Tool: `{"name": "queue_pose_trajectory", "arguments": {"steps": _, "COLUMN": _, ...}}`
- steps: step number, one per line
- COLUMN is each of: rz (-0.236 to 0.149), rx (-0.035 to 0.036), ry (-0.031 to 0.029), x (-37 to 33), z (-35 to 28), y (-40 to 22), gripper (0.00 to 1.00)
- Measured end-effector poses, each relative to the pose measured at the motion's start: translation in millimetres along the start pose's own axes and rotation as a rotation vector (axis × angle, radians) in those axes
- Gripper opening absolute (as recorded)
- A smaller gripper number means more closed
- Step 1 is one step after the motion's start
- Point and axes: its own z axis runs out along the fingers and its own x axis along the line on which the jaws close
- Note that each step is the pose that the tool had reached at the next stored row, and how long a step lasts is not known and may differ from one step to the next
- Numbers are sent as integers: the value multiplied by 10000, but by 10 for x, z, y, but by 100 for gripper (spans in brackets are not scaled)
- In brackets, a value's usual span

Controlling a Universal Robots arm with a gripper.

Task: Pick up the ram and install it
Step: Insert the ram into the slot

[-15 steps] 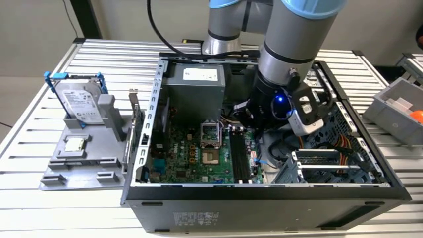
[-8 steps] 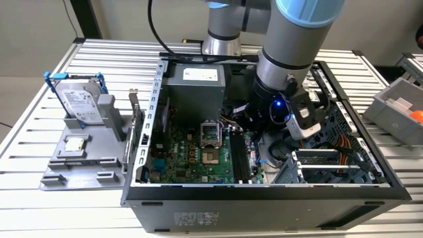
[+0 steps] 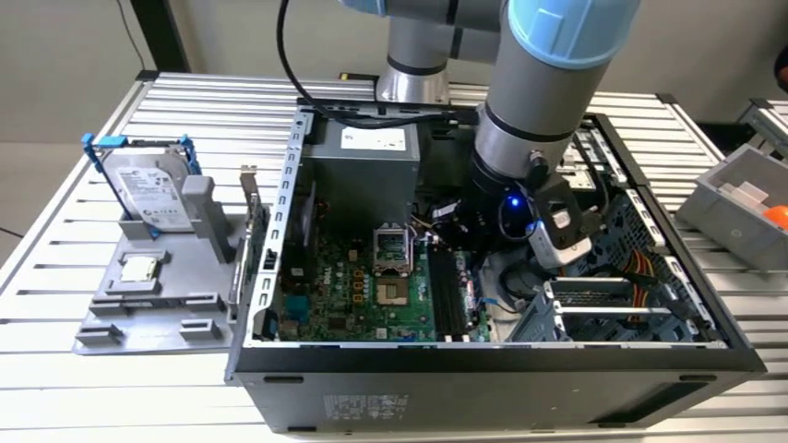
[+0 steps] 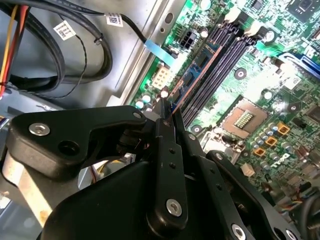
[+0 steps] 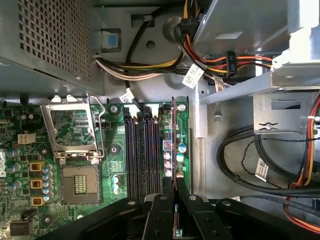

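— First wrist view, what have we got?
— Jaws pinching the ram [image 5: 174,145] on edge, right over the motherboard's black slots [image 5: 142,150], outermost one.
— Seated?
— Hard to tell; probably hovering. Install step underway: it calls for squaring up, pressing straight down.

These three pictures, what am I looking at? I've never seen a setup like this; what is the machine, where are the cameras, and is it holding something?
It is one robot arm reaching into an open computer case on a metal table. The exterior view looks from outside; both wrist views ride on the arm, looking past the gripper at the green motherboard. The gripper is shut on the ram, a thin memory stick standing on edge beside the black slots, over the slot row's outermost position. On the exterior view's left, a grey tray carries a hard drive and a small processor chip.
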Motion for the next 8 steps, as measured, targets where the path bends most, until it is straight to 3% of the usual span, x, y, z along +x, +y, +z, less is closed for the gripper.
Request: {"name": "queue_pose_trajectory", "arguments": {"steps": 8, "rz": -19, "rx": 4, "ry": 2, "x": 0, "z": 10, "y": -5, "gripper": 0}}
